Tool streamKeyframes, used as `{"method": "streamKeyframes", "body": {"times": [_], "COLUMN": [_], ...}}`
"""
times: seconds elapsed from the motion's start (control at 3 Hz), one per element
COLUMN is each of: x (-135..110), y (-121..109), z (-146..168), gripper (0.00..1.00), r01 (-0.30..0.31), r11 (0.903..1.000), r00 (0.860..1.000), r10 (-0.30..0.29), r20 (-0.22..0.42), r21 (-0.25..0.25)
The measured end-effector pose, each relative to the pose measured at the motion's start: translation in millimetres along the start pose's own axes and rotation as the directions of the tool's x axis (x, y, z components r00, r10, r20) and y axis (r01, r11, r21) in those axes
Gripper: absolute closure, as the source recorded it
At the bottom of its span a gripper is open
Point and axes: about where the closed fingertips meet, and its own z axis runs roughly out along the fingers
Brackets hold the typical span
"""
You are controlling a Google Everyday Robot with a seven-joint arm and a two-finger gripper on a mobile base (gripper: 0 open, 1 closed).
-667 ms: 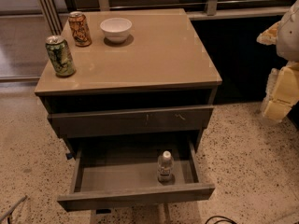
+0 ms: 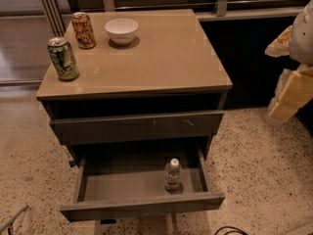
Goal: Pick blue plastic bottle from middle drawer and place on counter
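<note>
The blue plastic bottle (image 2: 172, 174) stands upright in the open middle drawer (image 2: 142, 207), towards its right front. It is clear, with a white cap and a white label. The glossy tan counter (image 2: 156, 62) tops the dark cabinet above it. My gripper (image 2: 289, 94) hangs at the right edge of the view, beside the cabinet and about level with the counter. It is well away from the bottle and holds nothing that I can see.
A green can (image 2: 62, 58), an orange can (image 2: 83, 30) and a white bowl (image 2: 121, 30) stand on the counter's back left. A shut drawer front with pale scratches (image 2: 137, 126) sits above the open drawer. Speckled floor surrounds the cabinet, and a dark cable (image 2: 230, 230) lies at the bottom.
</note>
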Motion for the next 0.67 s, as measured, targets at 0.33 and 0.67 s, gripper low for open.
{"method": "streamKeyframes", "body": {"times": [0.33,0.67], "x": [-3,-7], "y": [0,1], "z": [24,80], "gripper": [0.44,0.67], "r01": [-0.008,-0.035], "r11": [1.0000,0.9989], "r00": [0.999,0.988], "r10": [0.008,0.039], "r20": [0.054,0.152], "r21": [-0.004,-0.031]}}
